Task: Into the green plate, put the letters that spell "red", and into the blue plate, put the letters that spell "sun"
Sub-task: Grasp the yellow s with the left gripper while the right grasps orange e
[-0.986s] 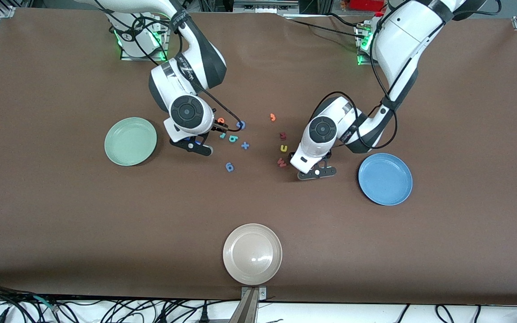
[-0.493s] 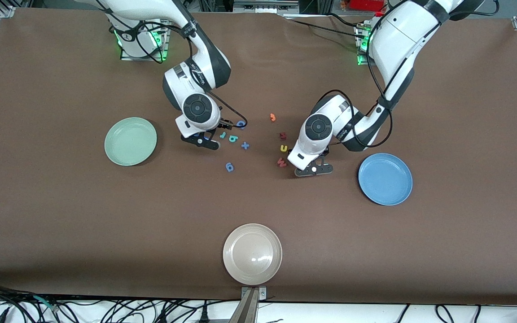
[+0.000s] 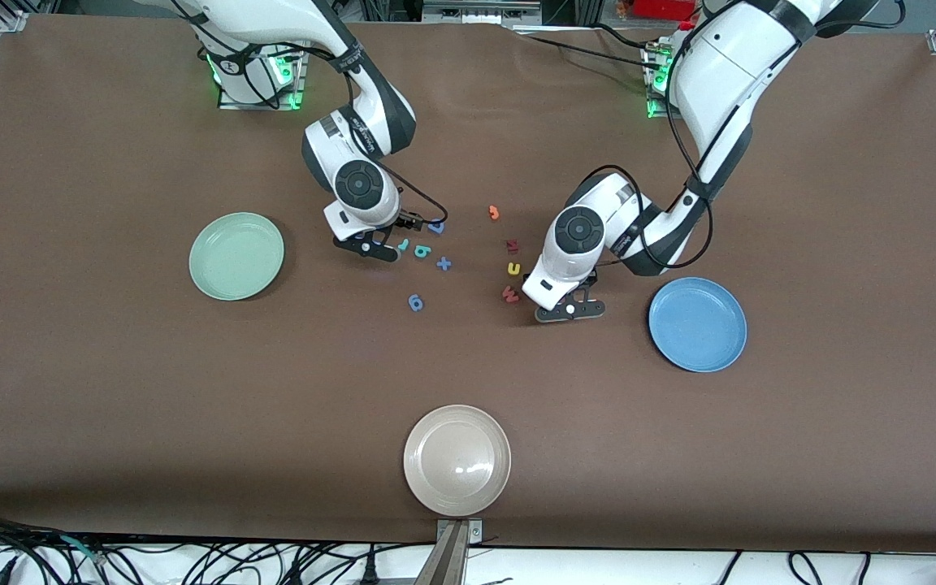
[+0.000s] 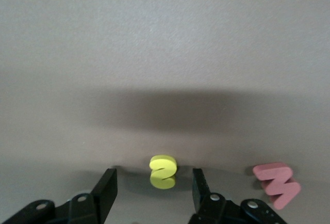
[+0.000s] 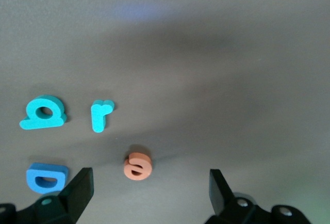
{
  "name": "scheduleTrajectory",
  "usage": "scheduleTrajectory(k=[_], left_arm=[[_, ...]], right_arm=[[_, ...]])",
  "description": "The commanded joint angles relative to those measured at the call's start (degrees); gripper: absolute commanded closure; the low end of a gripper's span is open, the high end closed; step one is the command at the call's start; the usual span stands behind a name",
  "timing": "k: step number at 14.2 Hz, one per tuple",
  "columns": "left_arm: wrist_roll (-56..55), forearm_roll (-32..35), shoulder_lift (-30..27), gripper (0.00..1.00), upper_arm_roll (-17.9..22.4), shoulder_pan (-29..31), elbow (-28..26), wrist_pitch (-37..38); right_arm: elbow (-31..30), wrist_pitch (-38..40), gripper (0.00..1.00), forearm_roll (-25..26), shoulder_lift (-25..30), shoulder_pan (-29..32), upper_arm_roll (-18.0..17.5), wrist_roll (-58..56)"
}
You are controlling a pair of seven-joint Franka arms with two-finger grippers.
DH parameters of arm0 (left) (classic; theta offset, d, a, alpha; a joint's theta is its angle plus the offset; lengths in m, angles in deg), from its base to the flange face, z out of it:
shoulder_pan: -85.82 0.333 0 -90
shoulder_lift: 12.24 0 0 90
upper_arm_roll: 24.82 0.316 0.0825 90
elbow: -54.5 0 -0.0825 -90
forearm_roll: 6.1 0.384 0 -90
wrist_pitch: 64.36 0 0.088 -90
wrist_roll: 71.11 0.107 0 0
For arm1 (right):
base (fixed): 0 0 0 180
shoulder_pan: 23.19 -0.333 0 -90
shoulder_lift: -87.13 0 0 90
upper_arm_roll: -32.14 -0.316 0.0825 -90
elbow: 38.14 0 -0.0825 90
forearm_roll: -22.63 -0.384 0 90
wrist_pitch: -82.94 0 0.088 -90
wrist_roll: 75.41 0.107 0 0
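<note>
The table (image 3: 110, 406) carries the green plate (image 3: 236, 256) toward the right arm's end and the blue plate (image 3: 697, 324) toward the left arm's end, both mid-table. Both arms bend steeply down between them. The right gripper (image 5: 149, 188), fingers spread wide, hangs low over the orange "e" (image 5: 137, 165), beside the teal "r" (image 5: 100, 114) and blue "d" (image 5: 43, 113), which lie flat. The left gripper (image 4: 152, 190) brackets the yellow "s" (image 4: 163, 172) lying flat, fingers just apart from it; the red W (image 4: 278, 184) lies beside.

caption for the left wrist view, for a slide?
Left claw straddling the yellow "s" on the brown table, red W beside it.
</note>
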Motion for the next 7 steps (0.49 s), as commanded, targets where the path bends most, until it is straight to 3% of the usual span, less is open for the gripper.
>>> scheduleTrajectory(k=[1, 4, 6, 7], left_arm=[[-0.66, 1.81, 0.45, 0.34, -0.20, 0.30, 0.03, -1.14], [-0.66, 1.90, 0.63, 0.52, -0.20, 0.30, -0.14, -1.14], [-0.66, 1.90, 0.54, 0.74, -0.20, 0.30, -0.40, -1.14], [-0.66, 1.90, 0.45, 0.85, -0.20, 0.38, -0.32, -1.05]], right_arm=[[-2.92, -3.22, 0.01, -2.23, 1.61, 0.11, -0.86, 0.52], [-3.97, -4.62, 0.01, -2.85, 1.52, 0.11, -1.03, 0.52], [-4.68, -6.46, 0.03, -3.64, 1.43, 0.11, -1.30, 0.52], [-4.77, -6.64, 0.09, -3.64, 1.26, 0.11, -1.30, 0.52]])
